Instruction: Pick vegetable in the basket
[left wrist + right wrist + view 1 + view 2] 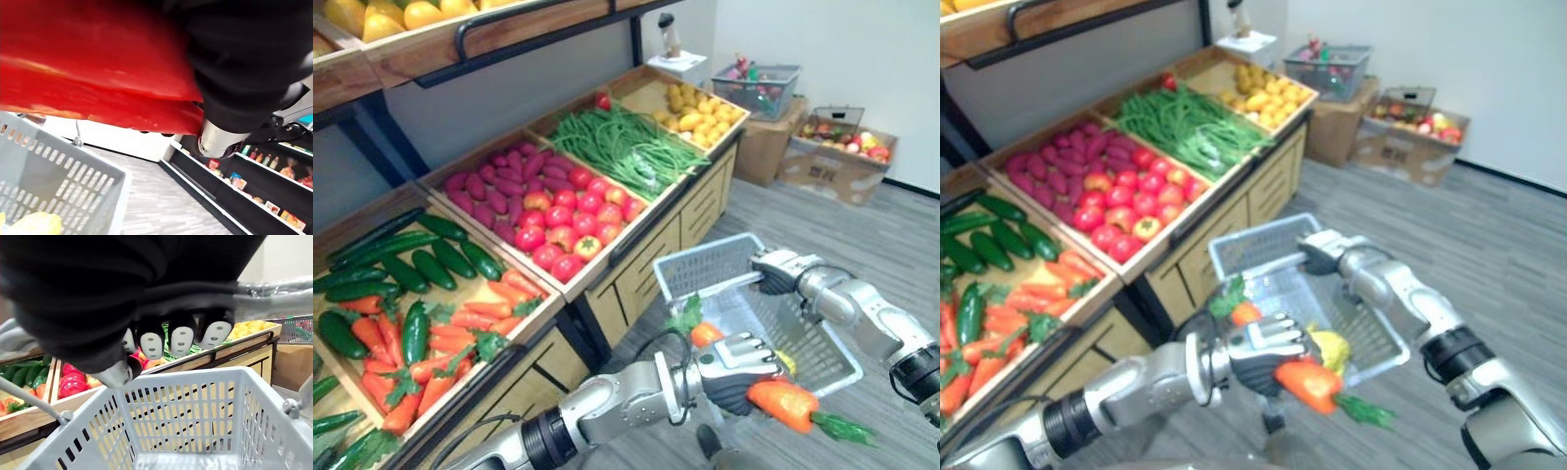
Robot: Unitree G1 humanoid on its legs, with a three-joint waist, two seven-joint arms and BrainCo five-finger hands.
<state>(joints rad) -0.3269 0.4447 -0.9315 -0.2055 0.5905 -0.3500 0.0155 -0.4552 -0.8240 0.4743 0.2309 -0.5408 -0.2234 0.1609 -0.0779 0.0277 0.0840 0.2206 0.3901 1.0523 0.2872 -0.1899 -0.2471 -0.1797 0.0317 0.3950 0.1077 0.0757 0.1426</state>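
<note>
My left hand [736,370] is shut on an orange carrot [785,402] with a green top and holds it above the near corner of the grey plastic basket [703,257]. That carrot [98,73] looms close in the left wrist view, over the basket wall [58,176]. My left hand also holds another carrot [705,334] with leaves, and inside the basket lies a yellow vegetable [1332,348]. My right hand [783,269] grips the basket's handle [274,290] at the far side, with its fingers [181,339] curled round it.
To the left stands a wooden display [636,230] with bins of cucumbers [401,259], carrots [460,328], tomatoes [568,220], green beans [626,147] and yellow produce [705,113]. Cardboard boxes [832,162] and a second basket [759,88] stand at the back right.
</note>
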